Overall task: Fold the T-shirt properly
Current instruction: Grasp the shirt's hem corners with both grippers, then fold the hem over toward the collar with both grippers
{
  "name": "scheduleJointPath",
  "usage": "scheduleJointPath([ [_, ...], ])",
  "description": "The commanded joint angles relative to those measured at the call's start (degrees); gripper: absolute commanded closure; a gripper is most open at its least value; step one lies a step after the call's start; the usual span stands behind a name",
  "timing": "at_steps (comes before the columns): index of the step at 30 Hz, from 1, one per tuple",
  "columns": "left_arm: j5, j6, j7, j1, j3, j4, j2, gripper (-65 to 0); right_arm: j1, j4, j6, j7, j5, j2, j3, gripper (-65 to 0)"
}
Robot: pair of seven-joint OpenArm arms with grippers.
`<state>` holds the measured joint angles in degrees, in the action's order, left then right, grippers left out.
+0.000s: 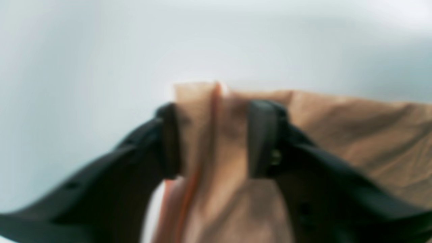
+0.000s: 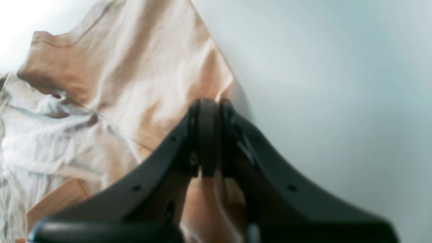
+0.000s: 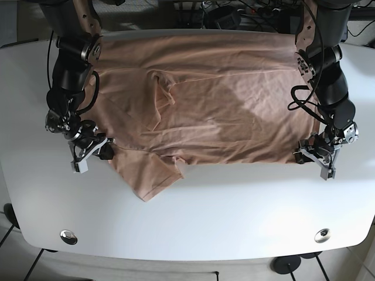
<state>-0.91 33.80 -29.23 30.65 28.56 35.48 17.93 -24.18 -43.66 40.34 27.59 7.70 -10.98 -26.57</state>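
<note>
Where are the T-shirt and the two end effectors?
T-shirt [image 3: 234, 111], base view, middle of cloth.
Left end effector [image 1: 212, 138], left wrist view, between fingertips.
Right end effector [image 2: 208, 135], right wrist view, between fingertips.

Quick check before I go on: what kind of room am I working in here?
Probably a robotics lab or test bench: a white table holding only a tan T-shirt, two robot arms mounted at its far edge, and a tangle of cables behind.

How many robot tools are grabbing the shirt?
2. The left black tool pinches the tan cotton T-shirt at one near edge; the right black tool pinches the opposite edge.
</note>
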Motion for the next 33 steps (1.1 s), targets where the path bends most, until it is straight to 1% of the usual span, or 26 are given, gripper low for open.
scheduleJointPath([
  [1, 1.21, 0.35, -0.61, 0.95, -0.12, -1.59, 0.31, -4.9, -0.91, -0.16, -0.34, 1.9, -1.59, -0.49, 0.06, -2.1],
  [2, 1.21, 0.35, -0.26, 0.95, -0.12, -1.42, 0.22, -1.5, -0.91, -0.16, -0.34, 1.9, -1.59, -0.49, 0.06, -2.1],
  [3, 1.04, 0.44, -0.17, 0.95, -0.12, -1.42, 0.22, 0.0, -0.91, -0.16, -0.34, 1.9, -1.59, -0.49, 0.06, -2.1],
  [5, 0.78, 0.62, -0.17, 0.95, 0.06, -0.89, 0.31, 0.0, -0.91, -0.96, -0.34, 1.9, -1.59, -0.58, 0.06, -2.1],
  [6, 0.78, 1.76, -0.26, 0.95, 0.15, 1.31, 0.31, 0.0, -0.74, -2.98, -0.34, 2.08, -1.59, -0.49, -0.03, -1.9],
  [8, 0.86, 5.19, -1.23, -1.07, 0.24, 9.75, 0.04, 0.0, 1.28, -10.01, -0.34, 3.48, -1.51, -0.31, -0.03, -1.9],
  [9, 0.86, 5.8, -2.55, -2.83, 0.24, 13.0, 0.04, 0.0, 1.99, -13.26, -0.34, 4.89, -1.51, -0.31, -0.03, -1.9],
  [10, 0.78, 6.07, -4.57, -4.94, 0.24, 18.19, -0.04, 0.0, 2.78, -17.57, -0.34, 6.91, -1.51, -0.23, -0.03, -1.9],
  [12, 0.78, 6.15, -6.33, -7.49, 0.24, 24.43, -0.92, 0.0, 3.83, -22.49, -0.34, 9.28, -1.51, -0.23, -0.03, -1.9],
  [13, 0.78, 6.15, -7.65, -9.42, 0.32, 29.35, -1.63, 0.0, 4.8, -26.19, -0.34, 11.13, -1.51, -0.23, -0.2, -1.9],
  [15, 0.69, 6.15, -9.67, -12.59, 0.41, 36.21, -1.8, 0.0, 6.21, -30.85, -0.34, 13.15, -1.51, -0.23, -0.29, -1.9],
  [18, 0.69, 6.15, -12.3, -16.46, 0.41, 45.09, -3.65, 0.0, 8.93, -38.06, -0.34, 16.05, -1.51, -0.23, -0.29, -1.9],
  [20, 0.69, 6.15, -13.98, -19.45, 0.41, 50.19, -4.61, 0.0, 11.66, -43.07, -0.34, 19.04, -1.51, -0.23, -0.38, -1.9],
  [22, 0.69, 6.15, -14.85, -21.91, 0.41, 54.58, -5.85, 0.0, 14.29, -48.25, -0.34, 21.42, -1.51, -0.23, -0.38, -1.9],
  [23, 0.69, 6.15, -14.94, -23.4, 0.41, 56.87, -6.11, 0.0, 16.05, -51.07, -0.34, 22.38, -1.42, 0.39, -0.38, -1.9],
  [24, 0.69, 6.15, -14.94, -25.6, 0.41, 59.24, -6.11, 0.0, 18.25, -55.2, -0.34, 23.17, -1.42, 1.62, -1.43, -1.9],
  [26, 0.69, 6.15, -14.94, -27.71, 0.41, 61.7, -6.46, 0.0, 20.8, -59.68, -0.34, 25.37, -1.42, 2.94, -3.63, -1.9],
  [28, 0.69, 6.2, -15.03, -29.73, 0.41, 63.81, -7.08, 0.0, 23.0, -63.02, -0.34, 28.19, -1.42, 3.2, -4.86, -1.9],
  [30, 0.69, 6.2, -15.56, -32.02, 0.41, 65.83, -7.25, 0.0, 25.99, -65.13, -0.34, 29.24, -1.42, 3.29, -4.95, -1.9],
  [32, 0.69, 6.2, -17.93, -33.6, 0.41, 67.94, -7.34, 0.0, 29.24, -66.8, -0.34, 29.33, -1.42, 3.64, -4.95, -1.9],
  [33, 0.69, 6.2, -19.25, -35.01, 0.5, 69.44, -7.34, 0.0, 31.17, -67.42, -0.34, 29.42, -1.42, 4.43, -6.09, -1.9],
])
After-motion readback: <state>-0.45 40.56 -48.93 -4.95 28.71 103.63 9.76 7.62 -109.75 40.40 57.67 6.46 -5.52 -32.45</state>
